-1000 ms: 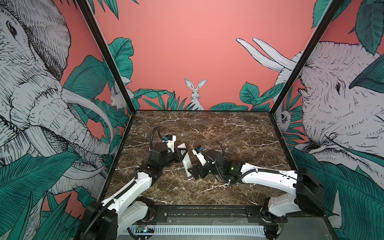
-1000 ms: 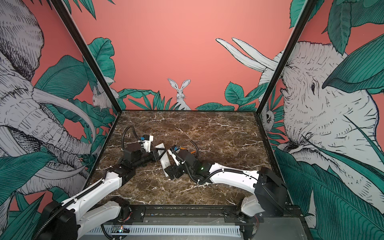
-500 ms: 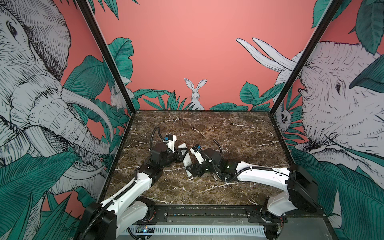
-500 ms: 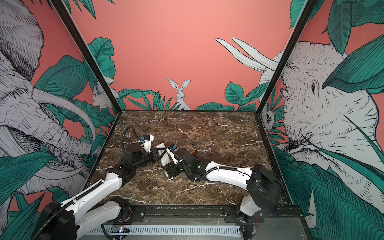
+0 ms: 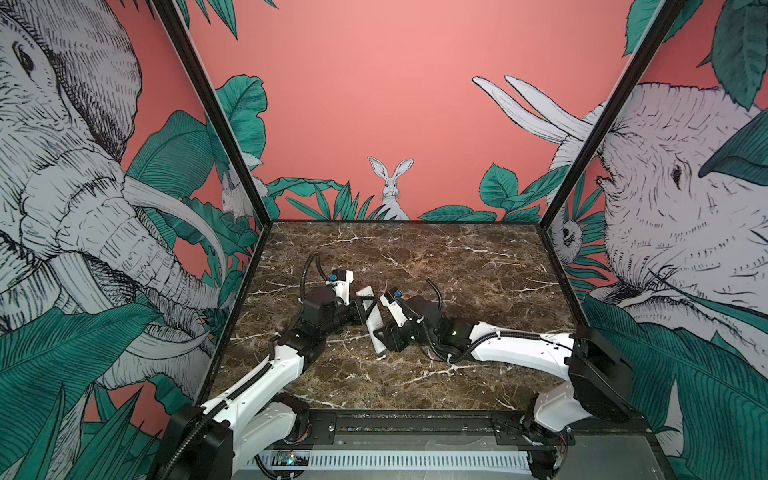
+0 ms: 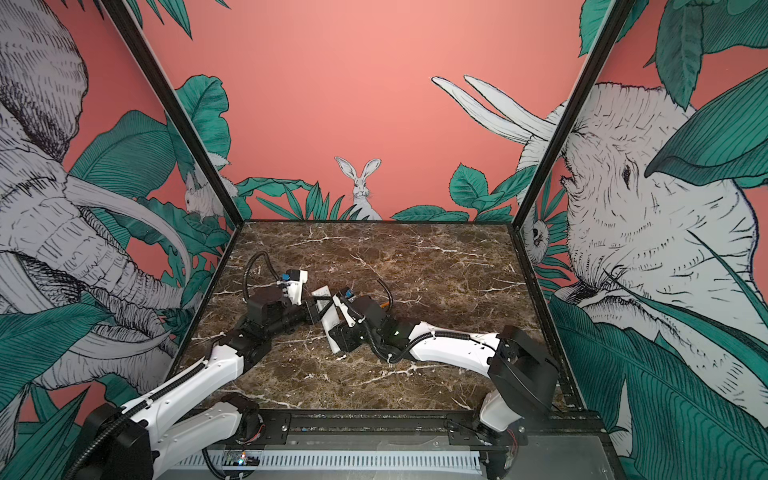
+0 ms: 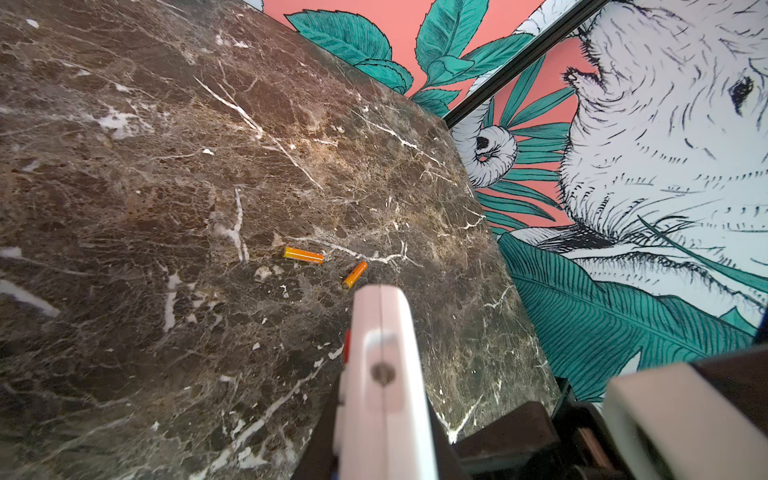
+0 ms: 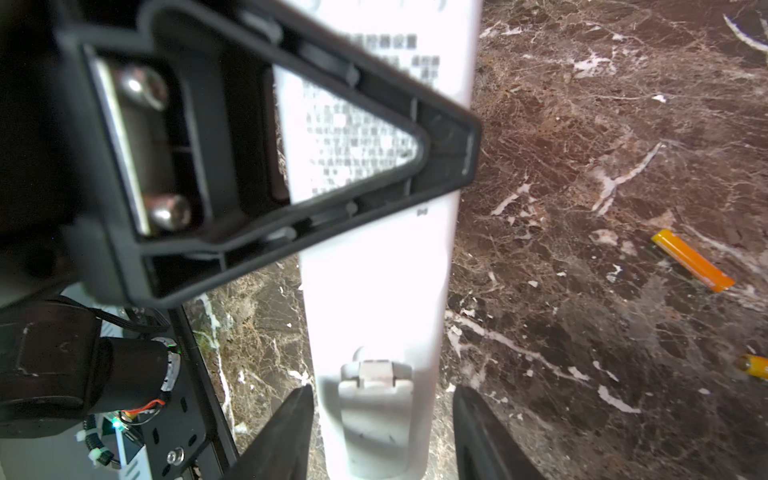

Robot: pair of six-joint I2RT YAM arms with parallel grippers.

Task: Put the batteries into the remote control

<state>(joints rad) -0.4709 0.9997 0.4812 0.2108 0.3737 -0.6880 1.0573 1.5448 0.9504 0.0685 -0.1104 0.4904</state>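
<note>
So, the left gripper [image 5: 365,309] is clamped tight on the remote control [image 5: 376,326], holding it tilted. The right gripper [image 8: 380,399] straddles the remote's battery-cover end, jaws not quite touching it. Both batteries [image 7: 303,254] [image 7: 354,274] lie on the marble table [image 7: 166,166] just past the remote's tip, near each other.

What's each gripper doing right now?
Left gripper: closed on the remote control.
Right gripper: open, straddling the remote control's end, not clamped.
</note>
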